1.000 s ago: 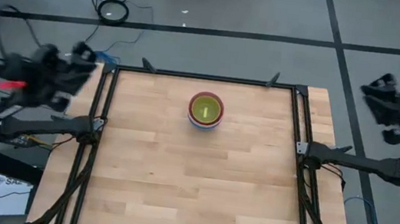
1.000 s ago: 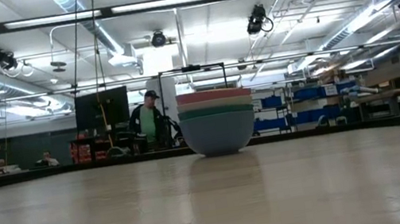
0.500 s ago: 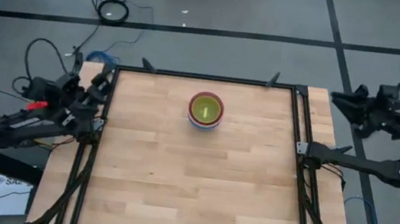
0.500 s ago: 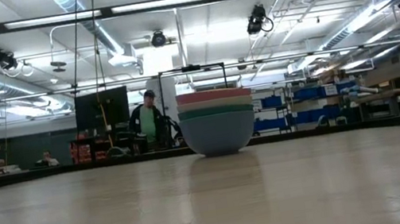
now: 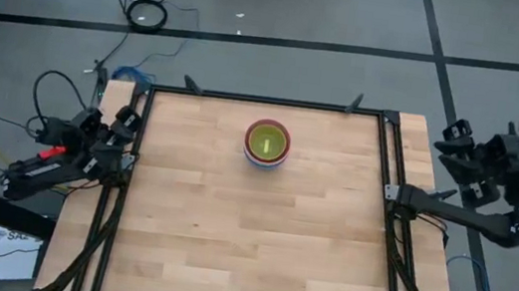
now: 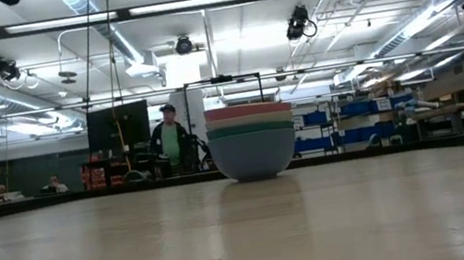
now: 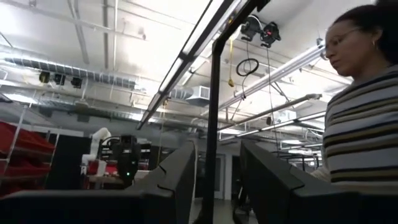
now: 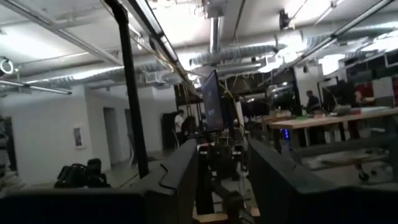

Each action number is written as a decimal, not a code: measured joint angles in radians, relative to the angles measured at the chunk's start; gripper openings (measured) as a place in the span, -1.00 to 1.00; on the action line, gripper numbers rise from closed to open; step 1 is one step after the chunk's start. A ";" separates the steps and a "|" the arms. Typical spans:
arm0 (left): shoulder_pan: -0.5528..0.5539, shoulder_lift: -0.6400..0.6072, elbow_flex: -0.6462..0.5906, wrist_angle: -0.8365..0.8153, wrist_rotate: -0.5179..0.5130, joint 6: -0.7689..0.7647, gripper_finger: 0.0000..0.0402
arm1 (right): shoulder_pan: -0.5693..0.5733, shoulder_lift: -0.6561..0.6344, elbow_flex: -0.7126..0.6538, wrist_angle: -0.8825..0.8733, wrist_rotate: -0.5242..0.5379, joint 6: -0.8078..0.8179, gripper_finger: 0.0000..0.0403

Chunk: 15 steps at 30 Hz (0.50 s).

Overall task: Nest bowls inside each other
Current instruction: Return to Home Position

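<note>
The bowls stand nested in one stack point(image 5: 267, 144) on the wooden table, toward the middle of its far side, resting on the lowest bowl's base. From above the innermost bowl is lime green inside a red rim. The low view shows the stack point(image 6: 252, 141) with a pink rim on top, teal below it and a pale blue bowl at the bottom. My left gripper point(image 5: 127, 120) is folded back at the table's left edge, open and holding nothing point(image 7: 217, 180). My right gripper point(image 5: 453, 141) is beyond the table's right edge, also open with nothing between its fingers point(image 8: 222, 180).
A black frame rail point(image 5: 122, 198) runs around the table. Cables point(image 5: 146, 12) lie on the floor beyond the far edge. A person in green point(image 6: 170, 142) stands far behind the table. A person in a striped top point(image 7: 364, 124) is close to my left arm.
Both arms have sunk and folded in at their sides of the table. The left gripper has dropped and come a little toward the near edge; the right gripper has dropped and drawn closer to the table's right edge. The stack of bowls has kept still.
</note>
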State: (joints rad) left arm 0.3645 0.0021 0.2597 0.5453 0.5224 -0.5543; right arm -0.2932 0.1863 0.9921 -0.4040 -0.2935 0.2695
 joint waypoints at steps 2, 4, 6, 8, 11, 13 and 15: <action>0.000 0.000 -0.024 0.024 0.010 -0.001 -0.32 | 0.000 -0.050 -0.071 0.049 0.007 -0.001 -0.35; 0.000 0.000 -0.050 0.045 0.016 -0.008 -0.32 | -0.001 -0.111 -0.140 0.102 0.015 -0.006 -0.35; 0.000 0.000 -0.081 0.089 0.016 -0.032 -0.32 | -0.001 -0.178 -0.201 0.144 0.031 0.006 -0.35; 0.000 0.000 -0.114 0.165 0.016 -0.054 -0.32 | -0.001 -0.184 -0.246 0.173 0.037 0.030 -0.35; -0.002 0.000 -0.178 0.328 0.028 -0.069 -0.32 | -0.001 -0.162 -0.290 0.173 0.033 0.033 -0.35; -0.006 0.000 -0.222 0.417 0.033 -0.092 -0.32 | 0.000 -0.166 -0.334 0.227 0.034 0.033 -0.35; -0.006 0.000 -0.252 0.467 0.037 -0.137 -0.32 | -0.001 -0.179 -0.391 0.267 0.036 0.029 -0.35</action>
State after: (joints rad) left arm 0.3584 0.0023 0.0079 1.0118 0.5599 -0.6915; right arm -0.2939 0.0070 0.6012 -0.1366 -0.2574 0.2982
